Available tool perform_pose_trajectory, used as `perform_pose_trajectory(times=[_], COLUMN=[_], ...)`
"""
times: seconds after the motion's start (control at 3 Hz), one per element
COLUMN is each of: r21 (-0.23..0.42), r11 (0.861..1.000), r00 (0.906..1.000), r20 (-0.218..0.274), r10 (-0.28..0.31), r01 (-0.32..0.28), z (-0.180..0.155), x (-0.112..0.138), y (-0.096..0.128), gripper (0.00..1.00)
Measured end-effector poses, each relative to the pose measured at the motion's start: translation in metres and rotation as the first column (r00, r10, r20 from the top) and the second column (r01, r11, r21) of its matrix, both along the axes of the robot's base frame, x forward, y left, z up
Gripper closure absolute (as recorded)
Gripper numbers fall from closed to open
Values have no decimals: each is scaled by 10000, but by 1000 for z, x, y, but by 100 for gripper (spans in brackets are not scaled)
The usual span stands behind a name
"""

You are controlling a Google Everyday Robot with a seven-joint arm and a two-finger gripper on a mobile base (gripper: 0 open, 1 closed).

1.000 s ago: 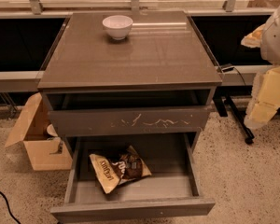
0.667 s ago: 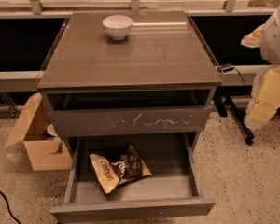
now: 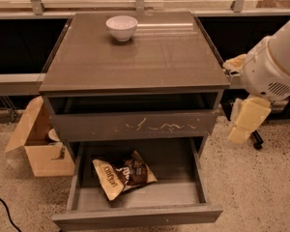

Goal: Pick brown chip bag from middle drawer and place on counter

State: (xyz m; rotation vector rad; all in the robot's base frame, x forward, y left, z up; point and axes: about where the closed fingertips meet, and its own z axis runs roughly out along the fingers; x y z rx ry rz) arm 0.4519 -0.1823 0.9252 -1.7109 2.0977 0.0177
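The brown chip bag (image 3: 123, 174) lies flat in the open middle drawer (image 3: 140, 217), left of its centre, with one tan end toward the front left. The drawer is pulled out below the scratched drawer front (image 3: 135, 126). The counter (image 3: 150, 57) is the glossy top of the cabinet. My gripper (image 3: 248, 121) hangs from the white arm (image 3: 273, 64) to the right of the cabinet, above the height of the counter. It is well apart from the bag and holds nothing that I can see.
A white bowl (image 3: 122, 27) stands at the back of the counter. An open cardboard box (image 3: 38, 144) sits on the floor left of the cabinet. A black cable (image 3: 2, 209) lies at the lower left. A railing and glass run behind.
The arm and gripper have moved a little left and down, closer to the cabinet's right side. The bag, drawer and bowl have not moved.
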Motion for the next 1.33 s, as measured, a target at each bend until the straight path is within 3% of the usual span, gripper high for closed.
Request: perform_pose_trajectory(times=[0.33, 0.67, 1.0, 1.33], r21=[1087, 1086, 1191, 1518], r11=[9926, 9926, 9874, 9725], r00=[9986, 9986, 9946, 9842], r20=[74, 74, 78, 239], r10=[529, 531, 1037, 1752], r01=[-534, -535, -1039, -1768], z=[-39, -40, -70, -115], x=[5, 5, 5, 3], y=[30, 30, 40, 56], gripper=[0, 0, 0, 0])
